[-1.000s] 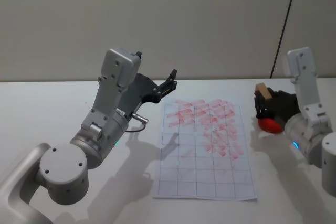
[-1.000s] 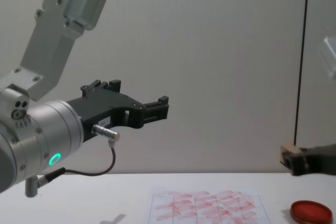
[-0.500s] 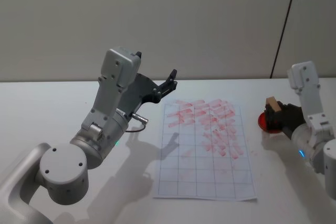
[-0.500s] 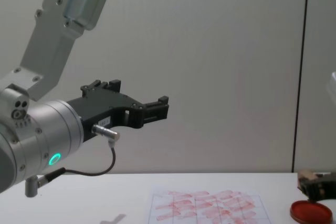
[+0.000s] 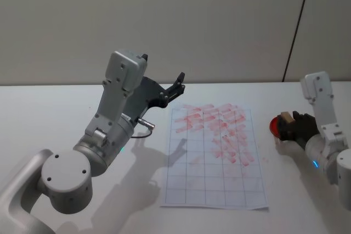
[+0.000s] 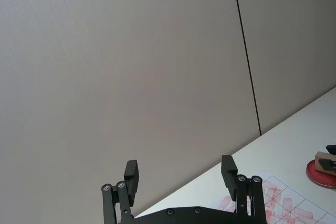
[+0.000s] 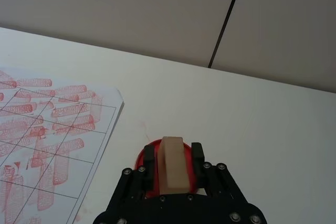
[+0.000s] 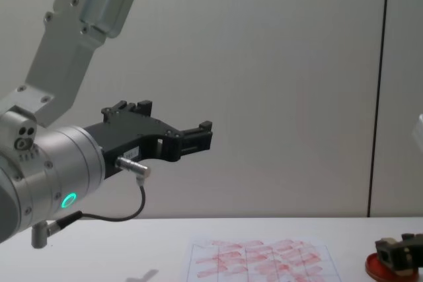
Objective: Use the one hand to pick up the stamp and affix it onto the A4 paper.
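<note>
Right tool presses the stamp into the red dish, right of the A4 paper.

From the head view we see the right tool (image 5: 290,126) low at the table's (image 5: 55,108) right side, opening around the stamp (image 5: 286,118), which sits over the red dish (image 5: 276,126) just beside the A4 paper (image 5: 215,154); the left tool (image 5: 176,86) hangs raised left of the sheet on a bent arm. In the left wrist view we find the left tool's fingers (image 6: 131,174) spread wide with nothing between them. The right wrist view alone shows us the stamp upright between the two black fingers (image 7: 149,163), its lower end over the dish. The chest view gives us the right tool at dish level, the left held high. We can read no writing.
</note>
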